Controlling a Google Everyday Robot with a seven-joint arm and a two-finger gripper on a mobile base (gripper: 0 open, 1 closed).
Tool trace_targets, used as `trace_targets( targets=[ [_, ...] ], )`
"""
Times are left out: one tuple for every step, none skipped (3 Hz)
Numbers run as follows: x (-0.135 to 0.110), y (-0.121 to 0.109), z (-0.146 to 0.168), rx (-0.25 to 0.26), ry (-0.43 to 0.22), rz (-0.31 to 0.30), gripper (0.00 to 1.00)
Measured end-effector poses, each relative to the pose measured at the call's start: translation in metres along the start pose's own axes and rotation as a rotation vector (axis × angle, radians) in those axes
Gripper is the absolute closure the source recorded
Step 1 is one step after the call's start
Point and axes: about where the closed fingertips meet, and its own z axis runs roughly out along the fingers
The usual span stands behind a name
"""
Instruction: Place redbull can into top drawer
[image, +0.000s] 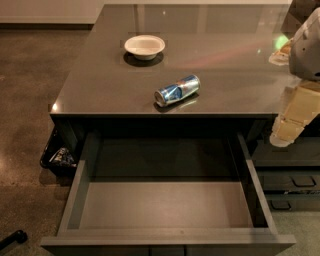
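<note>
One can (177, 90) is seen lying sideways on the counter (100, 85) near its front edge, above one open drawer (165, 205). One bowl (144, 46) is set farther back. One gripper (291, 125) is held at right; it is fully open.

High camera looks down over top drawer (165, 205); tool (287, 131) seemingly right edge.

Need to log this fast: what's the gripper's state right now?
Gripper: at the right edge, beside the counter front corner; fully open. The can lies on the counter, apart from it.
</note>
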Motion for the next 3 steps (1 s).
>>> trace_targets(
  targets=[
    [0.0, 0.0, 0.0, 0.0, 0.0, 0.0, 0.0],
    [-0.006, -0.005, 0.003, 0.009, -0.024, -0.02, 0.0],
    [-0.035, -0.036, 0.024, -0.001, -0.087, -0.115, 0.0]
  ],
)
